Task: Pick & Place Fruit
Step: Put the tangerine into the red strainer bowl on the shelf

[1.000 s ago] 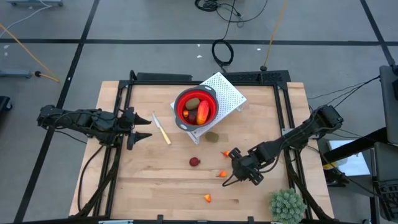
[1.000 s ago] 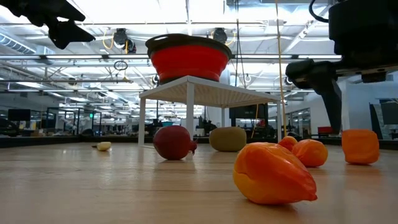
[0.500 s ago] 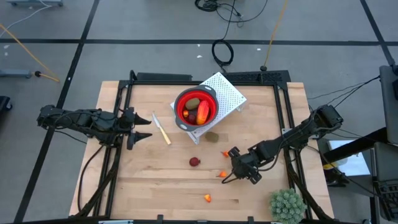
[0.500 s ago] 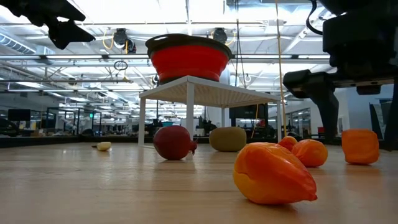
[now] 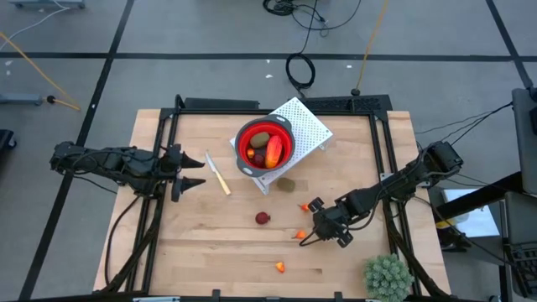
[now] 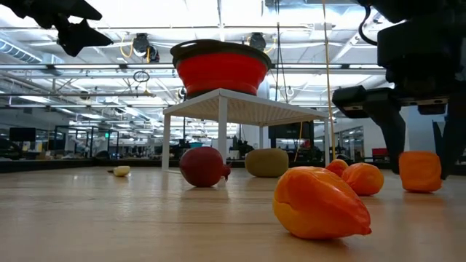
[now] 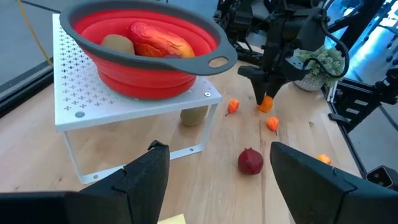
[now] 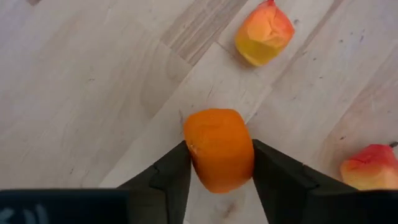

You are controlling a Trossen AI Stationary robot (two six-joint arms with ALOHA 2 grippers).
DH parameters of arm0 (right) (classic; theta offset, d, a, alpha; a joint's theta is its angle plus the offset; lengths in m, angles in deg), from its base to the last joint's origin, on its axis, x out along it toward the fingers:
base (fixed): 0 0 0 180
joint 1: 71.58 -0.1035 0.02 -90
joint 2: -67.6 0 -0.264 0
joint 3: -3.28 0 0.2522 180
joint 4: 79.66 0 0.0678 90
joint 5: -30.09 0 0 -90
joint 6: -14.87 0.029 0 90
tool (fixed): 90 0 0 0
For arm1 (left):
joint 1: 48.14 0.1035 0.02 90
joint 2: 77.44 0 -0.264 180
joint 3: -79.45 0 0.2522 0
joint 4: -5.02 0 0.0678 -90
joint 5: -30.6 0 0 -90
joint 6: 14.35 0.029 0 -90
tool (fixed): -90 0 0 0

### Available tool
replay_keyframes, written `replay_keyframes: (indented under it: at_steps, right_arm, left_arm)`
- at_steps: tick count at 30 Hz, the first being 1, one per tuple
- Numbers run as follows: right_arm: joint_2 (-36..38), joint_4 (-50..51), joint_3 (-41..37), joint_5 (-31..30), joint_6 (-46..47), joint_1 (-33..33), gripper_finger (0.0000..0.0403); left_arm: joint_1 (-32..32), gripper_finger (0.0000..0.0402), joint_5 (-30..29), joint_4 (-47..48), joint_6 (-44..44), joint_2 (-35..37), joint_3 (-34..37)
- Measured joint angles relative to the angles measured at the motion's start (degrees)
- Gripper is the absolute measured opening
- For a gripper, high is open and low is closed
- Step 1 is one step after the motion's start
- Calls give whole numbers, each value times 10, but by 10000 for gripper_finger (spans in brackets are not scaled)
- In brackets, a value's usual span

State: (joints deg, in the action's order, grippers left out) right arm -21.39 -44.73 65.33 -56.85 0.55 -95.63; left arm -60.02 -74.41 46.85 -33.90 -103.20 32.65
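Observation:
My right gripper [image 5: 323, 223] stands low at the table's right, its two fingers on either side of a small orange fruit piece [image 8: 219, 149] that sits on the wood; the piece also shows in the low view [image 6: 421, 171]. Other fruit lies loose: orange bits [image 5: 304, 207] [image 5: 299, 235] [image 5: 279, 268], a dark red ball [image 5: 263, 218] and an olive oval [image 5: 287, 184]. A red bowl [image 5: 284, 134] holding fruit stands on a white perforated stand [image 5: 306, 120]. My left gripper [image 5: 191, 173] is open and empty above the table's left side. My right gripper is closing its two fingers toward two opposite sides of the orange piece but does not grip it yet. The fingers come from above, pointing down. The piece rests with its underside on the table [image 6: 421, 188].
A cream-handled knife [image 5: 218, 174] lies left of the stand. A spiky green plant ball [image 5: 386, 277] sits at the near right corner. Black frame rails [image 5: 172, 117] run along the table's left, far and right sides. Bare wood lies at the near left.
My right gripper has come down over the orange piece, and its fingers now stand on both sides of it near the table. The fruit pieces have stayed where they were.

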Motion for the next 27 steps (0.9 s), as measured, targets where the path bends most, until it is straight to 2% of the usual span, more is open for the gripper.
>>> replay_keyframes:
  at_steps: [9,20,27]
  right_arm:
    - [0,-1,18,0,41,0,111]
    - [39,-6,106,2,170,11,113]
    - [63,-160,111,1,333,39,115]
  left_arm:
    - [0,278,0,-12,3,0,0]
    - [0,278,1,-12,3,0,0]
    - [0,278,12,-11,15,-1,0]
